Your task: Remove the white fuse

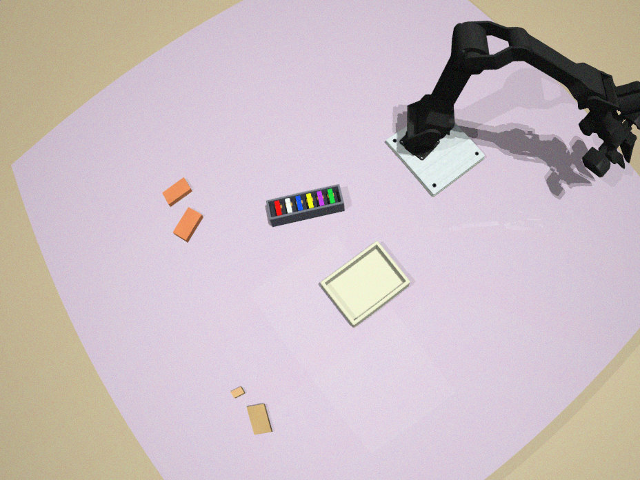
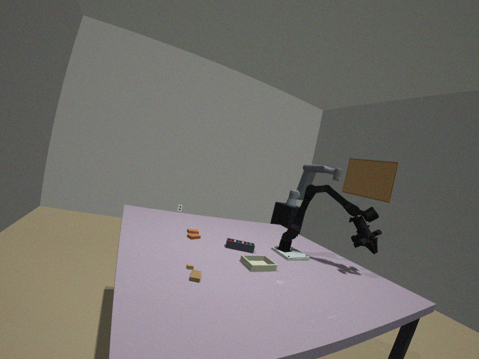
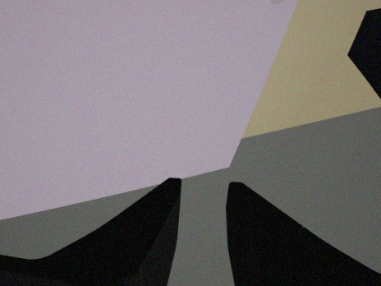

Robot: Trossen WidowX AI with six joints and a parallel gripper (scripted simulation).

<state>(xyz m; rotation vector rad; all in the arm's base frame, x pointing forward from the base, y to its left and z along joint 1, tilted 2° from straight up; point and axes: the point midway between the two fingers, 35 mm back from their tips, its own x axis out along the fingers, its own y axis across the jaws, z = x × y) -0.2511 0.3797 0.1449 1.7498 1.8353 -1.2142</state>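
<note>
The white fuse (image 1: 288,205) (image 2: 235,240) stands in the dark fuse block (image 1: 308,215) (image 2: 239,246), between the red fuse (image 1: 278,207) and the blue fuse (image 1: 299,203). The yellow fuse (image 1: 310,200), purple fuse (image 1: 320,198) and green fuse (image 1: 331,195) stand further right in it. The cream tray (image 1: 338,303) (image 2: 264,267) lies beside the block and holds nothing. My gripper (image 1: 625,162) (image 2: 374,252) (image 3: 204,192) is raised high near the right table edge, far from block and tray. Its fingers stand a small gap apart with nothing between them.
Two orange blocks (image 1: 177,191) (image 1: 187,224) lie left of the fuse block. A small tan block (image 1: 237,392) and a larger one (image 1: 259,418) lie toward the lower left. My arm stands on a pale base plate (image 1: 452,167). A grey arm (image 2: 307,178) stands behind the table.
</note>
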